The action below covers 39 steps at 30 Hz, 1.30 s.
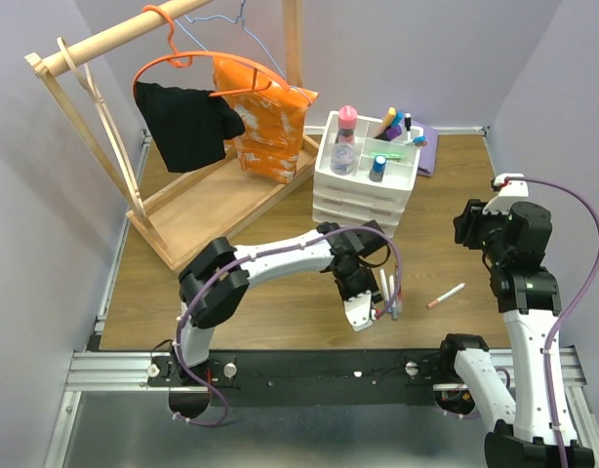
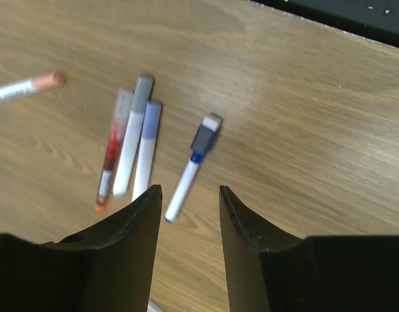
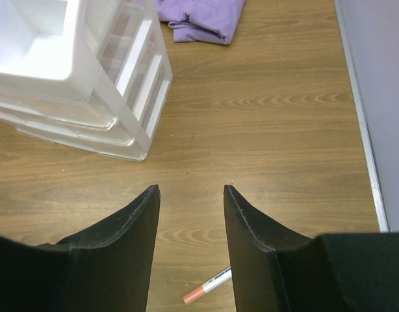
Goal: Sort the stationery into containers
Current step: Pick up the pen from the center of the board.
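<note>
The white three-drawer organiser stands at the back centre; its top tray holds a pink-capped bottle, a blue-capped bottle and several highlighters. My left gripper is open and empty, low over a cluster of pens. In the left wrist view, the gripper has a blue-capped white pen just ahead of its fingertips and three pens side by side to the left. A pink-capped pen lies apart, also seen in the right wrist view. My right gripper is open and empty above the table.
A wooden clothes rack with an orange bag and a black cloth fills the back left. A purple cloth lies behind the organiser. A grey wall borders the right side.
</note>
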{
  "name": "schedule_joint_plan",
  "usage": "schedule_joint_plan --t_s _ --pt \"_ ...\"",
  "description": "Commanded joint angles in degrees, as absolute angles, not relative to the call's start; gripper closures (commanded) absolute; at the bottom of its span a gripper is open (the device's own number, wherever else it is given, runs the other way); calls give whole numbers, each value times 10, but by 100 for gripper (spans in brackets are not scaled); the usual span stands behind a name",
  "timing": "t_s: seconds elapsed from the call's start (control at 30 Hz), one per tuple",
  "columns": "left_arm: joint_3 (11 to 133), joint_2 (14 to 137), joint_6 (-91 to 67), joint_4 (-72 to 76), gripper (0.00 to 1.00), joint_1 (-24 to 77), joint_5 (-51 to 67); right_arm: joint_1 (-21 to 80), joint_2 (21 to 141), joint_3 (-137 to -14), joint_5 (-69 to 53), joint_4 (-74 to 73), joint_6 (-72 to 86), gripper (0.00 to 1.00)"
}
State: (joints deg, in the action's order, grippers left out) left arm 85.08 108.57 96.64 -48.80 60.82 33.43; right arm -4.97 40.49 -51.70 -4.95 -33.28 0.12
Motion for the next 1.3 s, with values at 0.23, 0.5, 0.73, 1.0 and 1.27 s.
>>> schedule_joint_plan --t_s 0.23,0.5,0.73,1.0,1.27 --pt "926 1186 1041 -547 52 655 289 -53 398 -542 -80 -374 -40 48" --pt "983 1244 1044 -570 54 655 273 -53 416 -554 -88 -366 -41 48" --pt "1061 1301 1050 -638 60 655 264 -53 416 -554 -84 -368 -47 48" --pt "1071 1316 1062 -713 85 657 262 -53 417 -555 -83 -371 -56 48" --pt "1115 1242 928 -744 100 629 314 -53 420 -577 -83 -374 -58 49"
